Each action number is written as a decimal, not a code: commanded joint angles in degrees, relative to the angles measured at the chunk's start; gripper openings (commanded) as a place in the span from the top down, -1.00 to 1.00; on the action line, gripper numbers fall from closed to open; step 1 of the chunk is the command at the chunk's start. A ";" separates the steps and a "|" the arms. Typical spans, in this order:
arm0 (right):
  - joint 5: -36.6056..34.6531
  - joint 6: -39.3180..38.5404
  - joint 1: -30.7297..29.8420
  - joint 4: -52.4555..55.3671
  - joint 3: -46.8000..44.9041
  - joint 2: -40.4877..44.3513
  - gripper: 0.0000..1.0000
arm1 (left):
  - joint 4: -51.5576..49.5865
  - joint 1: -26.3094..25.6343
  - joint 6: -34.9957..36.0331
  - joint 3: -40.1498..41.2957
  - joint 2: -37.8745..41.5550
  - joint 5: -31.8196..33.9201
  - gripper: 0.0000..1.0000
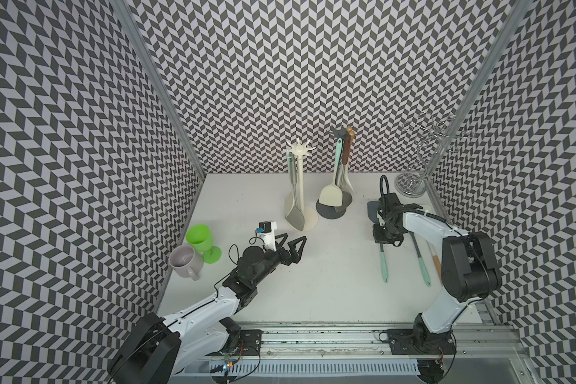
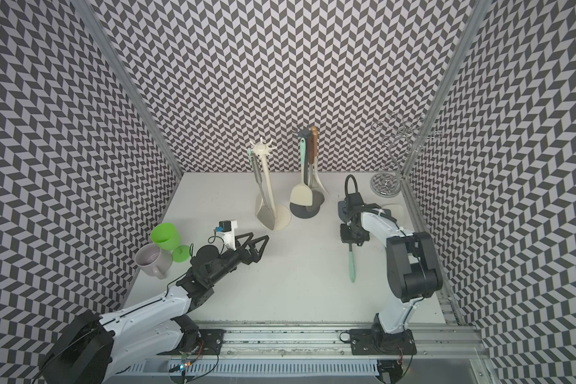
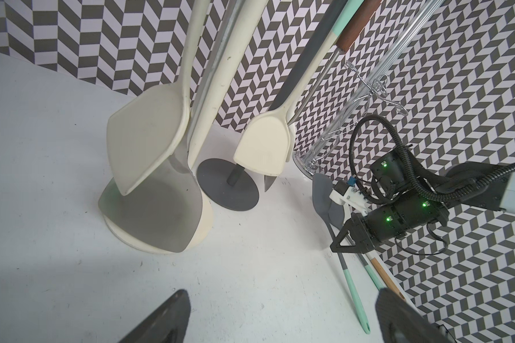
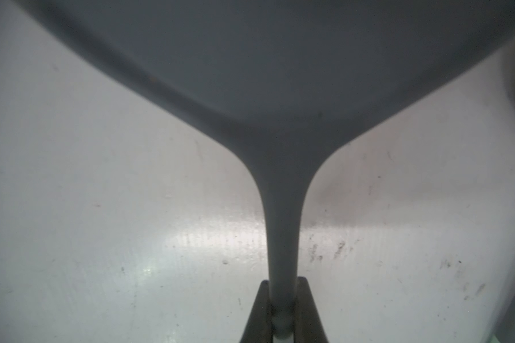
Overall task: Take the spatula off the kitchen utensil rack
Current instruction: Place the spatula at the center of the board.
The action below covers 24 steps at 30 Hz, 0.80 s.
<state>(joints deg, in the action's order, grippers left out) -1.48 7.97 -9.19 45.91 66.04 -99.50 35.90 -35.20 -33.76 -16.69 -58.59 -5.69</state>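
Nearest: rail [image 1: 313, 335] w/ both arm bases along near edge. Left fingers [image 1: 295, 236] spread wide, holding nothing, over mid counter [image 1: 330, 292], pointed toward cream rack [image 1: 301, 179]. Right fingers [image 4: 281, 297] pinched tight on gray neck of spatula [image 4: 280, 74], plain only in right wrist view and hidden under wrist in both top views. Spatula off gray rack [image 1: 328, 212], lying on counter to its right, mint handle toward near edge. Two more utensils [image 1: 421, 262] just right of it in a top view and left wrist view; in other top view lost behind right arm [image 2: 409, 262]. Green goblet [image 1: 200, 237] & mug [image 1: 184, 261] at left edge.
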 commanded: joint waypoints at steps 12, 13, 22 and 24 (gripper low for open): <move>-9.83 -1.76 2.42 5.18 -0.03 -4.27 1.00 | 1.21 0.40 0.66 1.13 3.29 0.63 -0.97; -10.18 -1.63 2.43 5.00 -0.29 -4.58 1.00 | 1.13 0.40 0.79 1.13 3.37 0.68 -0.97; -12.99 -0.84 2.71 4.10 -1.35 -7.21 1.00 | 1.12 0.40 1.30 1.44 4.01 1.46 -0.97; -13.52 -0.76 2.69 4.01 -1.44 -7.24 1.00 | 1.19 0.40 1.27 1.41 3.79 1.39 -0.97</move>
<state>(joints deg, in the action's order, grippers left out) -11.51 7.16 -6.94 50.43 66.04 -104.97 35.92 -35.20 -33.23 -15.77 -55.29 -4.80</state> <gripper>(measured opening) 0.097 0.986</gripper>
